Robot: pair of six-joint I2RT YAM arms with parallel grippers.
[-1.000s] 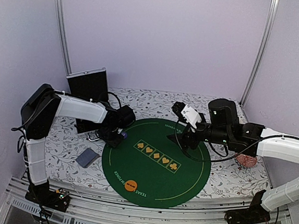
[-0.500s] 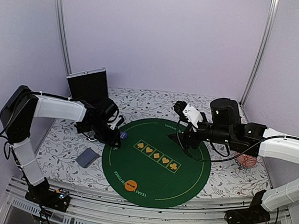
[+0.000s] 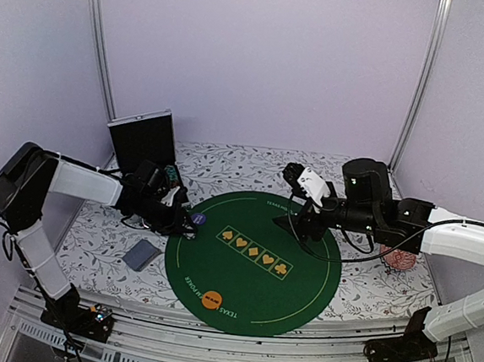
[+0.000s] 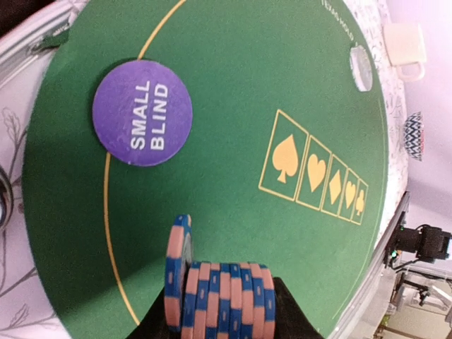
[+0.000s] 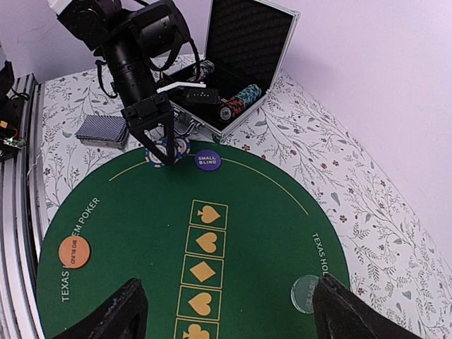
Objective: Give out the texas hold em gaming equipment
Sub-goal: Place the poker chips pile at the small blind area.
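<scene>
Nearest me, low centre of the top view, the orange disc (image 3: pixel 211 299) lies flat on the green mat (image 3: pixel 301 279). It looks thin, stiff and light, so I'd take it by the rim. The card deck (image 3: pixel 140 254) sits lower left on the desk (image 3: pixel 92 244), off the mat. Cards are light w/ slick backs and prob. fan out under a loose squeeze, so grip the whole pack across its short edges.

Further in, the left pincer (image 5: pixel 162 150) is part-closed on a chip stack (image 4: pixel 220 300), blue/salmon, at the mat's left edge. Can't tell if it touches the mat. The chips are hard but loose and slide on each other. One end chip already leans off the rest, so the grip must press the stack together.

The purple SMALL BLIND disc (image 4: pixel 141 111) lies flat just beside it. The right pincer (image 5: pixel 227 296) is wide open, holding nothing, over the mat's right part. The clear disc (image 5: pixel 308 293) lies below it, thin and see-through, easy to misjudge.

Farthest, upper left in the top view, the open case (image 5: pixel 240 42) holds more chips (image 5: pixel 247 93).
</scene>
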